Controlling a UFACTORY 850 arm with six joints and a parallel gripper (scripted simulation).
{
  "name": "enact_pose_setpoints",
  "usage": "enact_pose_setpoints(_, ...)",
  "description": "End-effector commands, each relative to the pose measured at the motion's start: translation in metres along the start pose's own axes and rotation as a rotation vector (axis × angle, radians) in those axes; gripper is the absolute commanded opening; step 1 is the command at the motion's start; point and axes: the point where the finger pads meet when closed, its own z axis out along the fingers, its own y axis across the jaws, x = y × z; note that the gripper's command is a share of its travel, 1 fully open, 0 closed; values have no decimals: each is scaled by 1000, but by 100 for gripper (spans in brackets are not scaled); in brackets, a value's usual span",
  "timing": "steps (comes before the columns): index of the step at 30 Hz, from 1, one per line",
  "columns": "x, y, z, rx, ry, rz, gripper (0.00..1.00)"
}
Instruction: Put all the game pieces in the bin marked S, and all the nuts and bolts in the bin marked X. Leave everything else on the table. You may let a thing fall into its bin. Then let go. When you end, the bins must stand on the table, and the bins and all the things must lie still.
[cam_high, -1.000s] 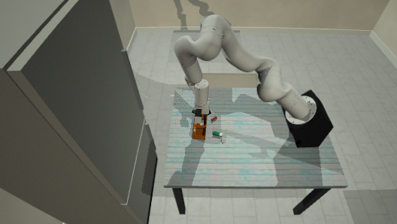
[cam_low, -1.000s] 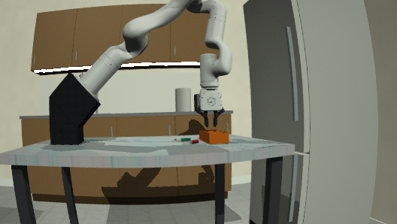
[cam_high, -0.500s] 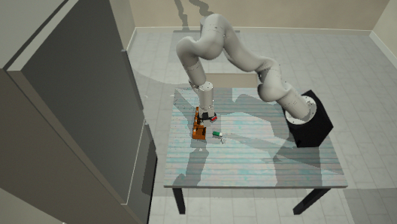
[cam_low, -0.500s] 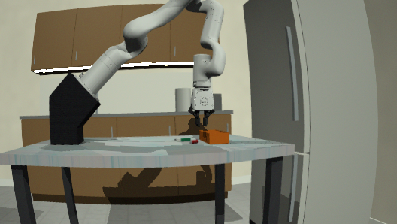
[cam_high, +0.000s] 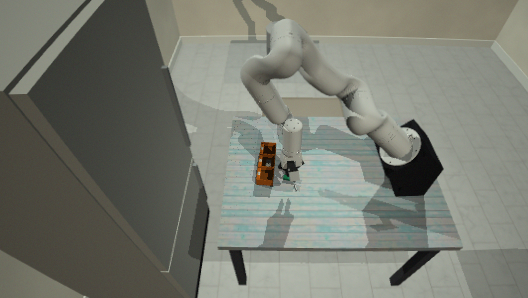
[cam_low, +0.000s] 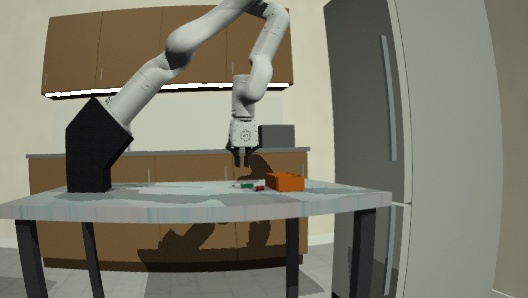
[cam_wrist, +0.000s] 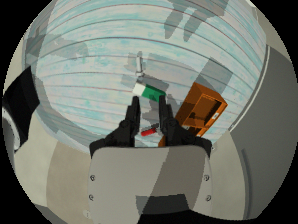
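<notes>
My gripper (cam_low: 242, 164) (cam_wrist: 149, 103) is open, part-way, with nothing between its fingers. It hangs above the table, over the green and white piece (cam_wrist: 153, 93) (cam_low: 247, 186) (cam_high: 286, 177). A thin silver, bolt-like piece (cam_wrist: 139, 64) (cam_high: 295, 187) lies beside it. A small red piece (cam_wrist: 148, 132) (cam_low: 258, 188) lies nearer the bins. The orange bins (cam_high: 265, 183) (cam_low: 291, 183) (cam_wrist: 187, 106) stand joined in a row. A small whitish thing (cam_high: 268, 164) shows in the middle bin. The letters on the bins cannot be read; part of the row is hidden by a finger in the wrist view.
The bins stand between my gripper and the tall grey fridge (cam_high: 110, 115) (cam_low: 360, 100), which is beyond the table's edge. The robot's black base (cam_high: 417, 172) (cam_low: 92, 155) stands at the other end of the table (cam_high: 330, 225) (cam_low: 200, 212).
</notes>
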Motion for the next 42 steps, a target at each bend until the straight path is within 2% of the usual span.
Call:
enact_pose_setpoints(1, 40, -22, 2, -21, -61, -5, 29)
enact_pose_setpoints(10, 50, -25, 3, -21, -61, -5, 29)
enact_pose_setpoints(24, 38, -20, 2, -21, -61, -5, 29)
enact_pose_setpoints(42, 37, -20, 2, -21, -61, -5, 29)
